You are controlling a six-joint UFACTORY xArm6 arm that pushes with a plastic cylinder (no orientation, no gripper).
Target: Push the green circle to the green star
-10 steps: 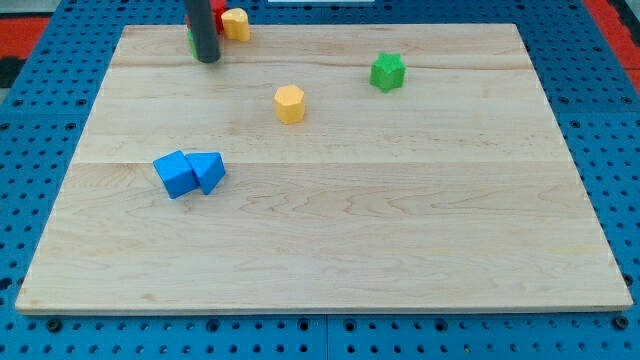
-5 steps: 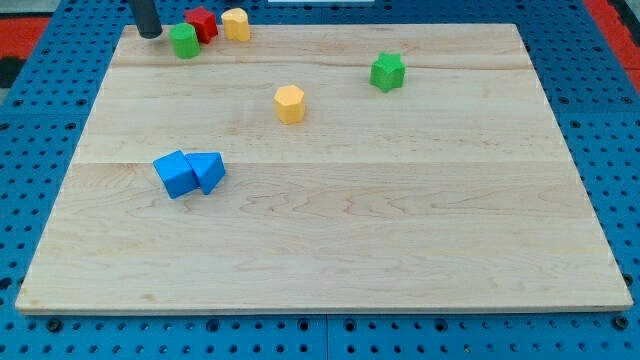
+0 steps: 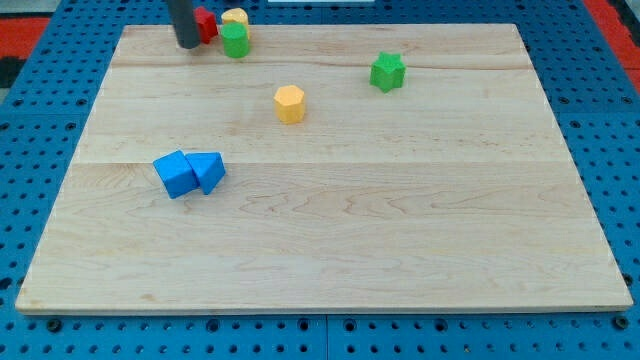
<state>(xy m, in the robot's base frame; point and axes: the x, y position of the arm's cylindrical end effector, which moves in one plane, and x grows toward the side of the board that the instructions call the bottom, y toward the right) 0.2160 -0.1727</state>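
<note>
The green circle (image 3: 236, 41) sits near the board's top edge, left of centre, touching a yellow block (image 3: 235, 18) above it and close to a red block (image 3: 206, 22) at its upper left. The green star (image 3: 387, 71) lies well to the view's right and a little lower. My tip (image 3: 187, 43) stands just left of the green circle, in front of the red block, with a small gap to the circle.
A yellow hexagon block (image 3: 289, 103) lies mid-board, between the circle and the star but lower. Two blue blocks (image 3: 189, 172) sit touching at the left middle. The wooden board (image 3: 330, 260) rests on a blue pegboard.
My tip went from the board's top left corner rightwards to behind the green circle. The green circle slid right, from left of the red block to below the yellow block.
</note>
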